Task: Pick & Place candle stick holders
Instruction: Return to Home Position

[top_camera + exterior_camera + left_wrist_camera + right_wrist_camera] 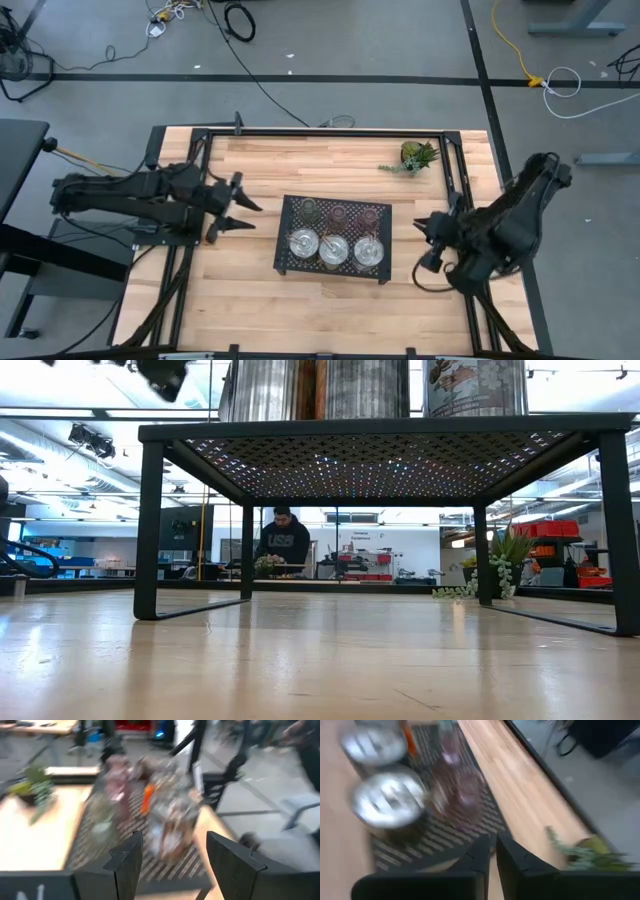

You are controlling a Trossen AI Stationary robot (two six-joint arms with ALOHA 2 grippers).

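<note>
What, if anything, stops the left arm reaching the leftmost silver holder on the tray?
Probably nothing; it looks reachable. The open left gripper sits beside the tray, and that silver holder stands at its near edge, with bare table between. The right gripper is moving opposite.

A lab: floor cables (238, 20), workbenches (370, 573) behind

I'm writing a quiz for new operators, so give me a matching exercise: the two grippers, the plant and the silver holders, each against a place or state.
Things:
1. left gripper
2. right gripper
3. plant
4. silver holders

Places or states:
A. on the black tray
B. fingers open
C. on the tabletop, off the tray
D. fingers shut

Pairs: 1-B, 2-D, 3-C, 4-A.
</note>
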